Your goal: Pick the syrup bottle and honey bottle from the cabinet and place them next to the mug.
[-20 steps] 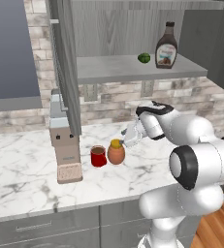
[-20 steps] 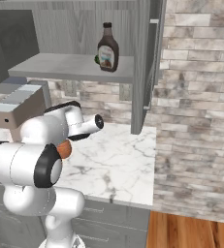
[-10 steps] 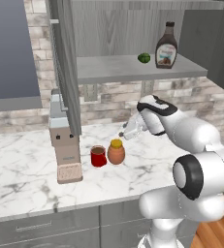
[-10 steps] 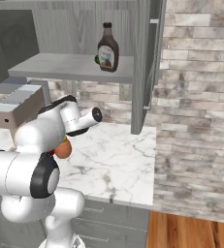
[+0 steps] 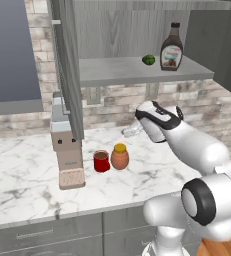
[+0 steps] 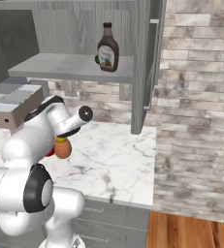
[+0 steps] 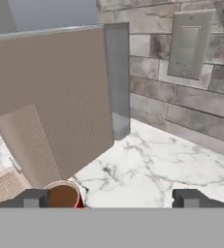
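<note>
Honey bottle (image 5: 119,156) sits beside the mug (image 5: 101,161) mid-desk, so lift your wide-open, empty claw (image 7: 111,197) to the syrup bottle (image 5: 171,48) at the cabinet (image 5: 137,75) shelf's right end and grip its body squarely.

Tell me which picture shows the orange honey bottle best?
The left base view: the honey bottle stands whole on the counter, beside the mug. In the right base view the white arm hides at most the top of its lid. The hand view catches the mug instead.

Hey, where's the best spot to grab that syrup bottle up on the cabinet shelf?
Probably the syrup bottle's wide labelled body, coming level from the cabinet's open front. It stands upright near the shelf edge; the green fruit sits close beside it.
</note>
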### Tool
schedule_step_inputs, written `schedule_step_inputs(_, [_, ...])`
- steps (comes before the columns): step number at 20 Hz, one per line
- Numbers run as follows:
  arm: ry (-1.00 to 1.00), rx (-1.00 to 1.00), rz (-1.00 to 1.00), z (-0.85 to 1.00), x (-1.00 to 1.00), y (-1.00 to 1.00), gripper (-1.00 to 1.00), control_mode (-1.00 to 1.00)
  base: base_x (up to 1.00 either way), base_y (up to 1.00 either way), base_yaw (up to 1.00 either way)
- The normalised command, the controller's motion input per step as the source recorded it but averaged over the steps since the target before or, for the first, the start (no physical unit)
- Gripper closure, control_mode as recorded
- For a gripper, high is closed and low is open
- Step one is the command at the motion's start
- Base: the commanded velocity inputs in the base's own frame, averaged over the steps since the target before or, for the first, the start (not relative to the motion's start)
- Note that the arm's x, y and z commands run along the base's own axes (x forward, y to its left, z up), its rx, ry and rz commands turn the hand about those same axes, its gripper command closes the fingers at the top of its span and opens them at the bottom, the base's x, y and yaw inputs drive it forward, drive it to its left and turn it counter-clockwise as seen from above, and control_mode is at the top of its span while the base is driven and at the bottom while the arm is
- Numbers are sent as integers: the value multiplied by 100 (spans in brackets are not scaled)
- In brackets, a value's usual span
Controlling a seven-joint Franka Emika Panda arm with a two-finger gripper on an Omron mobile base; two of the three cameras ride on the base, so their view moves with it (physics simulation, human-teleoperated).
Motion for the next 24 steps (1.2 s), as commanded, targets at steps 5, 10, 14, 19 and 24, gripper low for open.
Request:
schedule_step_inputs(5, [6,-1,-43,15,-2,-12,-100,-100,0,0,0])
schedule_step_inputs(10, [19,0,-40,44,-5,-49,-100,-100,0,0,0])
schedule_step_inputs(14, [17,0,-29,68,-6,-55,-100,-100,0,0,0])
schedule_step_inputs(19, [20,0,-12,97,0,-17,-100,-100,0,0,0])
schedule_step_inputs(24, [19,0,0,76,-9,-15,-100,-100,0,0,0])
